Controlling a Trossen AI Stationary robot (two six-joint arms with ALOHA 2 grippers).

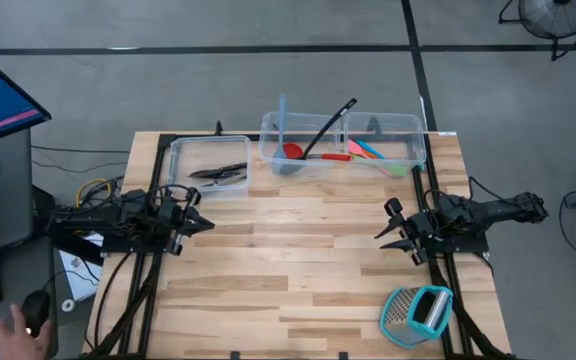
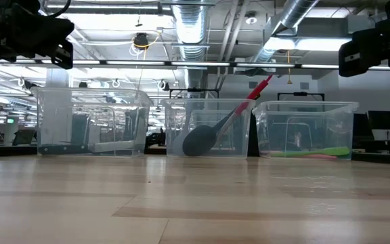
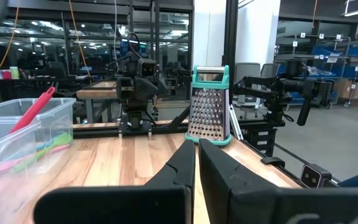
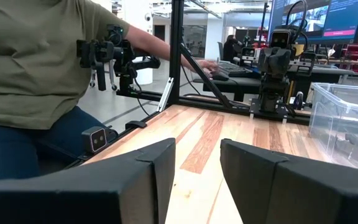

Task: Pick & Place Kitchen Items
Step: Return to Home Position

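Observation:
Three clear bins stand along the table's far edge. The left bin (image 1: 208,165) holds black-handled knives (image 1: 220,172). The middle bin (image 1: 303,145) holds a red spoon (image 1: 303,153), a black spoon (image 1: 330,125) leaning on its rim, and a grey-blue spatula (image 1: 282,120) standing up. The right bin (image 1: 386,140) holds orange, pink and green spatulas (image 1: 373,152). My left gripper (image 1: 208,222) (image 3: 197,163) hovers at the table's left, shut and empty. My right gripper (image 1: 383,222) (image 4: 197,162) hovers at the table's right, open and empty.
A teal-framed metal grater (image 1: 418,312) lies at the table's near right corner; it also shows in the left wrist view (image 3: 210,102). A person in an olive shirt (image 4: 36,68) sits beyond the table's near edge, a hand (image 1: 13,325) by a mouse. Bare wood (image 1: 298,260) lies between the grippers.

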